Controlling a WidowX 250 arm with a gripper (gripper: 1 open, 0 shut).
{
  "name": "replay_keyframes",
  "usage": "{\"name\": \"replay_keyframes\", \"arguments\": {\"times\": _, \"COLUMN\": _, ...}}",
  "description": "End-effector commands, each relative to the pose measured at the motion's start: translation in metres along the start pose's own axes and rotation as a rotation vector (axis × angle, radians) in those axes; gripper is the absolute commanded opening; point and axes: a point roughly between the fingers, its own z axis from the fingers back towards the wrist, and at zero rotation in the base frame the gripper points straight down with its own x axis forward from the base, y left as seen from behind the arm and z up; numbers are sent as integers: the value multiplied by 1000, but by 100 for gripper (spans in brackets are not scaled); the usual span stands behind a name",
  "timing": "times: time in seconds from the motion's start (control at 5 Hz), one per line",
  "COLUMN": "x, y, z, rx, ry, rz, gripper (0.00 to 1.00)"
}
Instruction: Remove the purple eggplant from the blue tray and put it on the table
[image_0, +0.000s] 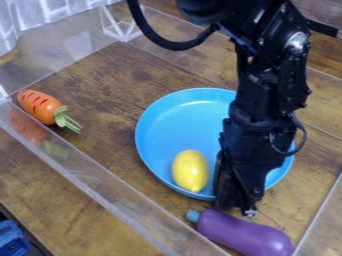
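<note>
One hand (241, 203), fingers pressed together, pointed down at the blue tray's (174, 118) near rim; the purple eggplant (246, 233) lay just outside that rim on the worktop (120, 90), long axis roughly along it.

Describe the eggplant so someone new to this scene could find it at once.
Start at the big blue tray in the middle of the table. Just outside its near rim, toward the bottom right, the eggplant lies on the wood. It is glossy purple and oblong, unlike the yellow lemon in the tray.
</note>
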Motion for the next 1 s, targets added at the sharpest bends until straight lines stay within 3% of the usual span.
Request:
{"name": "replay_keyframes", "arguments": {"times": 0.0, "x": 5, "y": -5, "z": 18, "rx": 10, "ry": -66, "rz": -79, "gripper": 0}}
{"name": "replay_keyframes", "arguments": {"times": 0.2, "x": 5, "y": -11, "z": 17, "rx": -8, "ry": -79, "rz": -134, "gripper": 0}}
{"name": "replay_keyframes", "arguments": {"times": 0.6, "x": 4, "y": -6, "z": 6, "rx": -33, "ry": -110, "rz": -169, "gripper": 0}}
{"name": "replay_keyframes", "arguments": {"times": 0.8, "x": 4, "y": -10, "z": -5, "rx": -41, "ry": -126, "rz": -147, "gripper": 0}}
